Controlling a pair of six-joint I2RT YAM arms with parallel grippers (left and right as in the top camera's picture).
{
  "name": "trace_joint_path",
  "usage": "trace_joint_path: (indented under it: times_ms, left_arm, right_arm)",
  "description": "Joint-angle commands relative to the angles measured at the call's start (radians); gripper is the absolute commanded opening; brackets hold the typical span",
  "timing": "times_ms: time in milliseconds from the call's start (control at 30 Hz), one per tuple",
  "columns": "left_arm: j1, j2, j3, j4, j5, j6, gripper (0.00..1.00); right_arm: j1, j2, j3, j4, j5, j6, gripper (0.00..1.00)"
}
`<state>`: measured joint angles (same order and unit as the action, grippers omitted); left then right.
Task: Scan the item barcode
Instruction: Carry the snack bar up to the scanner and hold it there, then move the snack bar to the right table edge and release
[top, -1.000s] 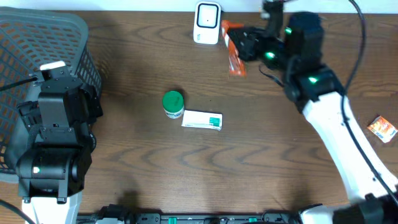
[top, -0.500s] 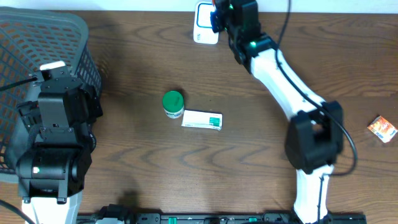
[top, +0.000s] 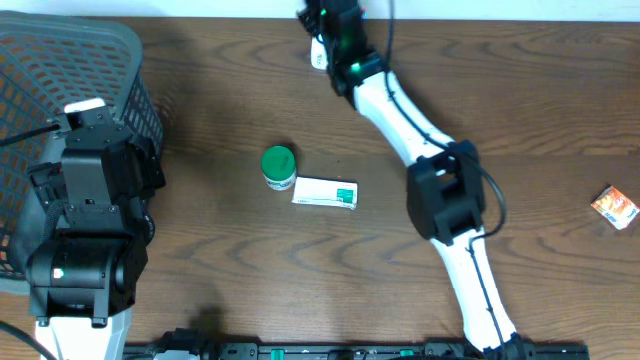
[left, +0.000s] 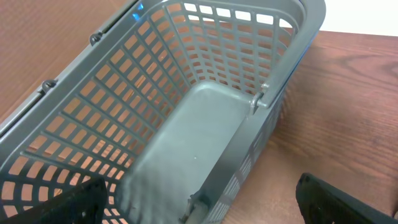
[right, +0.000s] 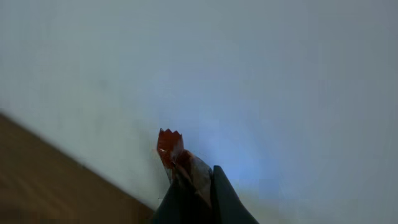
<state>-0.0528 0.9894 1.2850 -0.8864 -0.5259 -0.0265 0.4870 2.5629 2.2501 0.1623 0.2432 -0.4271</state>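
Tabletop of dark wood carries a green-lidded jar just beside a white carton with a green mark at one end. Well apart from them, an orange sachet lies near the right edge. A grey mesh basket sits at the left, partly behind the left arm. From the left wrist the basket fills the view, and the left gripper has its fingers spread wide at the bottom corners, holding nothing.

The right arm stretches to the far edge and covers most of the white scanner, of which only a sliver shows. From overhead its end is cut off by the top of the frame. The wrist view shows the right gripper pressed together, pinching the red-orange packet. The packet's serrated end pokes out past the fingertips against a pale wall.

Any barcode on the packet is hidden, and the carton's print is too small to read
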Motion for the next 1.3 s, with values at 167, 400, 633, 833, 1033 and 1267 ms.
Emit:
trace_joint_path:
  times_ms: [167,400,633,833,1033,1267]
  left_arm:
    - [0.006,-0.003,-0.006,0.000,-0.008,-0.005,0.96]
    - [0.006,-0.003,-0.006,0.000,-0.008,-0.005,0.96]
    - [0.006,-0.003,-0.006,0.000,-0.008,-0.005,0.96]
    - [0.006,-0.003,-0.006,0.000,-0.008,-0.005,0.96]
    - [0.006,-0.003,-0.006,0.000,-0.008,-0.005,0.96]
    - [0.006,-0.003,-0.006,0.000,-0.008,-0.005,0.96]
  right_arm:
    - [0.039,0.104,0.022,-0.038,0.118,-0.158,0.01]
    - [0.069,0.098,0.022,-0.088,0.109,-0.160,0.01]
    - [0.096,0.050,0.024,-0.034,0.060,-0.175,0.01]
    - [0.104,0.045,0.025,-0.052,0.023,-0.173,0.01]
    - [0.109,0.000,0.025,-0.136,-0.039,-0.116,0.01]
    - [0.100,-0.197,0.025,-0.557,-0.024,-0.069,0.01]
